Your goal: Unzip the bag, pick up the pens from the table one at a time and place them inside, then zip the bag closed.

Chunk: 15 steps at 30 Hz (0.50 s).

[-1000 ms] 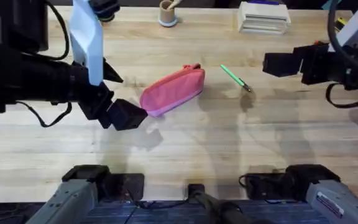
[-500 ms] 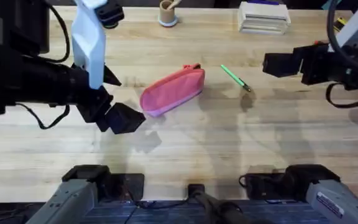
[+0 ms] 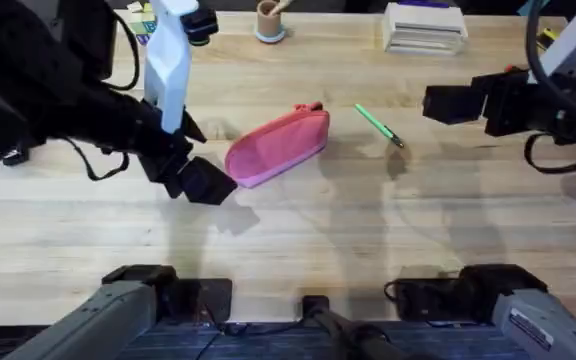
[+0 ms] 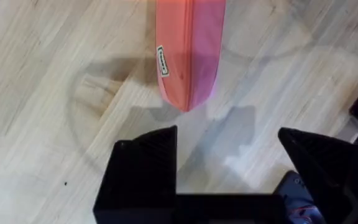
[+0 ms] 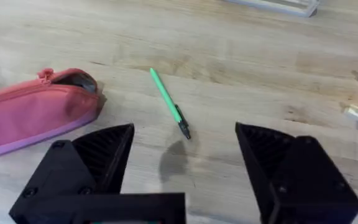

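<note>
Pink bag [image 3: 279,145] and green pen [image 3: 379,126] are seen lying apart on the wooden table [image 3: 368,230].

The bag is angled mid-table, the pen just to its right. The left gripper [image 3: 208,185] is held wide open and empty beside the bag's near end; the right gripper [image 5: 185,171] is spread open, empty, to the right of the pen.

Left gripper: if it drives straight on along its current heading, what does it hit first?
Probably the near end of the pink-red fabric pencil pouch. The left gripper is open, and in its wrist view the pouch's rounded end lies just ahead, nearly in line with the left black finger. The gripper's height above the wooden table is unclear.
</note>
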Available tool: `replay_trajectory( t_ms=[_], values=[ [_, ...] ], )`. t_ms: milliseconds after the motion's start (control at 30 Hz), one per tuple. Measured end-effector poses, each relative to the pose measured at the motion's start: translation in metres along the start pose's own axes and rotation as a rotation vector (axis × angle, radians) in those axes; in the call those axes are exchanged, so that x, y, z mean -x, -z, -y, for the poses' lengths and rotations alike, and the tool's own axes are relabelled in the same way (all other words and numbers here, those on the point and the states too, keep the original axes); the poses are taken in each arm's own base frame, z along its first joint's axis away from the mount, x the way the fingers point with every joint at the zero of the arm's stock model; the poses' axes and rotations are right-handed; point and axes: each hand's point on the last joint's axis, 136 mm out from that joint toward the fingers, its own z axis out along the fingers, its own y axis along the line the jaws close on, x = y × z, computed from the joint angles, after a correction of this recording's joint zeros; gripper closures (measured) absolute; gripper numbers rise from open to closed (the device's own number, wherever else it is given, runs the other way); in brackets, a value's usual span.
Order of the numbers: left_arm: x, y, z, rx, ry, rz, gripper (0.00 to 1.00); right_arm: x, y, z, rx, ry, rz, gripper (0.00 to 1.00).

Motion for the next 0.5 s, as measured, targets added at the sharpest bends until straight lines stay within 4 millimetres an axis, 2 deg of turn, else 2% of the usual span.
replay_trajectory(
  t_ms=[333, 500],
  values=[
    [-0.001, -0.018, -0.009, -0.077, -0.005, 0.014, 0.008, 0.0, 0.0, 0.0, 0.0, 0.0, 0.0, 0.004],
    [-0.007, -0.023, -0.02, -0.111, 0.034, 0.108, 0.008, 0.0, 0.0, 0.0, 0.0, 0.0, 0.0, 0.004]
  ],
)
